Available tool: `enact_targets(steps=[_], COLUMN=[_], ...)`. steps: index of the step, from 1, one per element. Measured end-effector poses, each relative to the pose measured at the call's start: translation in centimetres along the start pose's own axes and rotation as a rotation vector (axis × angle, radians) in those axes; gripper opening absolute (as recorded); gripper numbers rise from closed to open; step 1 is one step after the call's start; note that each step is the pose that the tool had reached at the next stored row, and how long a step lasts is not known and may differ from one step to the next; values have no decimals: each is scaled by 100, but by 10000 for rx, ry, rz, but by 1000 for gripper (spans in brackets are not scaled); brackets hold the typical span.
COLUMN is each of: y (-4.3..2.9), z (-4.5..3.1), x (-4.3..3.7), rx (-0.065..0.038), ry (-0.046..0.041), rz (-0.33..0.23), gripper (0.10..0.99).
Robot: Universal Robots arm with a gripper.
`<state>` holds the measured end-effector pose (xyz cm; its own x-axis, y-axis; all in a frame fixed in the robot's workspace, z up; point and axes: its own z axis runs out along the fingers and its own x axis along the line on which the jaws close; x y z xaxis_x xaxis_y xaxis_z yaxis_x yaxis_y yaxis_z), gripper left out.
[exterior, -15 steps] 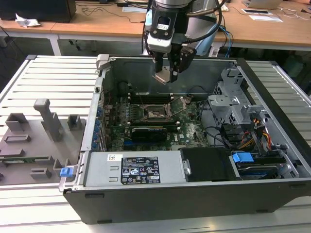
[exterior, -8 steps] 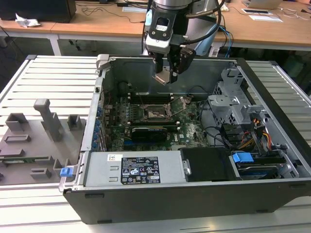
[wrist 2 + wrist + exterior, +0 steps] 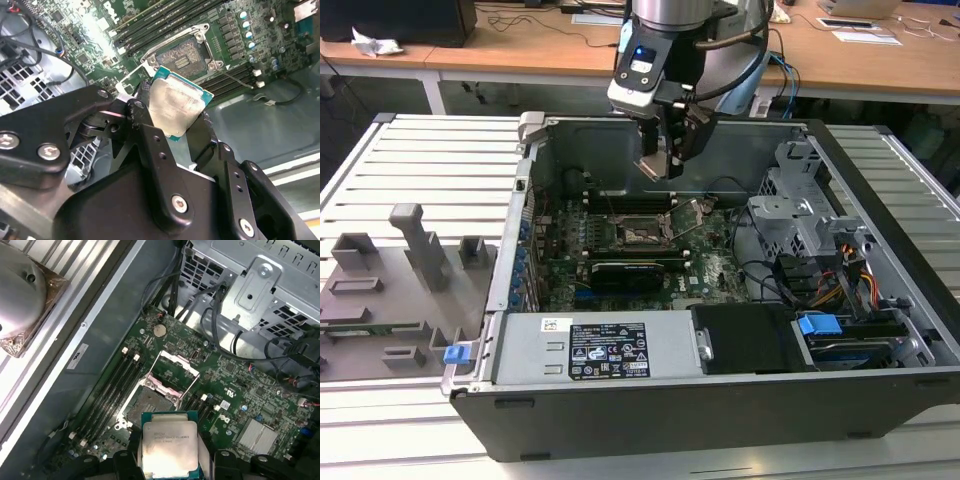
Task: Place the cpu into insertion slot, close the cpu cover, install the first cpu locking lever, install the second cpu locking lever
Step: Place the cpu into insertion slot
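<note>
In the exterior view the fingers (image 3: 655, 165) hang at upper centre of the frame, above the insertion slot (image 3: 642, 232). In the second wrist view they clamp the cpu (image 3: 177, 107) by two edges, clear of the slot. Seating likely needs it level and square to the rim.

cpu (image 3: 169, 447): we see it silvery, green-edged, aloft near the slot.
slot (image 3: 149, 404): bare, pins exposed.
cover (image 3: 180, 362): standing open.
</note>
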<state>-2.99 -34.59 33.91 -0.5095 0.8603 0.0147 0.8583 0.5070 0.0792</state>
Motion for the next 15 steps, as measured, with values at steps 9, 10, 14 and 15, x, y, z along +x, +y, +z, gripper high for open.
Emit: enact_targets(steps=[9,10,14,15], y=[-14,-15,-19,-19], z=[187,200,242,248], x=[0,0,-1,-1], rx=[1,2,-5,-7], ry=[-4,-5,-42,-56], rz=[59,63,525,695], gripper=[533,533,533,533])
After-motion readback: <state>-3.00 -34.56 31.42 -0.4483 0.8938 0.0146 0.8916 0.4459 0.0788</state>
